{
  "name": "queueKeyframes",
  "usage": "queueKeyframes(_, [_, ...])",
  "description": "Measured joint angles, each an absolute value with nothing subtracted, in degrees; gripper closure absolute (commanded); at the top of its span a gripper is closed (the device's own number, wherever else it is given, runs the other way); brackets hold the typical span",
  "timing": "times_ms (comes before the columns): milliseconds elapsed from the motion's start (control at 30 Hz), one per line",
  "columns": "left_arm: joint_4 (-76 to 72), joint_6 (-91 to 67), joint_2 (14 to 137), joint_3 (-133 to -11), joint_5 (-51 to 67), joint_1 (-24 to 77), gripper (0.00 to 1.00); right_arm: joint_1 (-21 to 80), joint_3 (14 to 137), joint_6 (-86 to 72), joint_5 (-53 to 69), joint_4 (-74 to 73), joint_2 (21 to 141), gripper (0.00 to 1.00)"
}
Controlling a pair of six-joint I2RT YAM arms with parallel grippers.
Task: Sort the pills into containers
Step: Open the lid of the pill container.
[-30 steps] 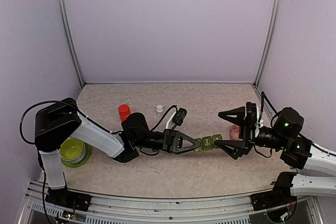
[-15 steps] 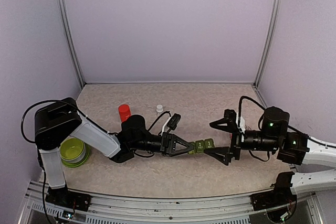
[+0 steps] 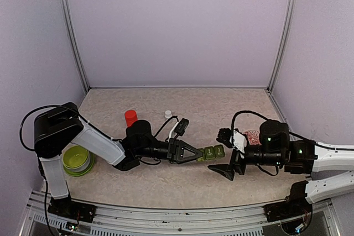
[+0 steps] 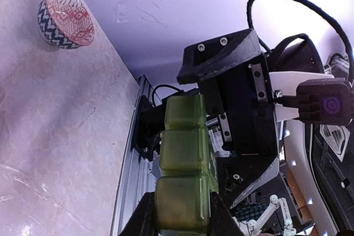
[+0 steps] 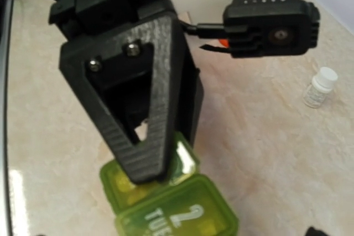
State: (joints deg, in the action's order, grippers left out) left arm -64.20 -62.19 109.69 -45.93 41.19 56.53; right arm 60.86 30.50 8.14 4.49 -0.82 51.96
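My left gripper [image 3: 202,153] is pinching one end of the containers [image 3: 215,151], which stick out straight ahead of its tips. Around their free end my right gripper [image 3: 222,153] stands spread wide, gripping nothing. The lid [image 5: 182,216] nearest to it looks closed and I see no pill inside, so I judge the sorting has hardly begun.

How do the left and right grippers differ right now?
The left gripper is shut on one end of the containers; the right gripper stands wide open, holding nothing. They point toward each other, the right's jaws flanking the strip's free end. Both have black triangular fingers.
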Motion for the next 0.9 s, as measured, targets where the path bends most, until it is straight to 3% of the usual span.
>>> queueKeyframes(433, [-64.27,-62.17,109.49,-45.34,41.6,56.53,1.0,61.47,30.5,9.85,-5.45,-0.64,50.35,0.0])
queueKeyframes(900, [-65.67,-62.72,109.58,-45.34,41.93,56.64,1.0,62.06,30.5,12.34,-4.36,0.32,49.17,0.0])
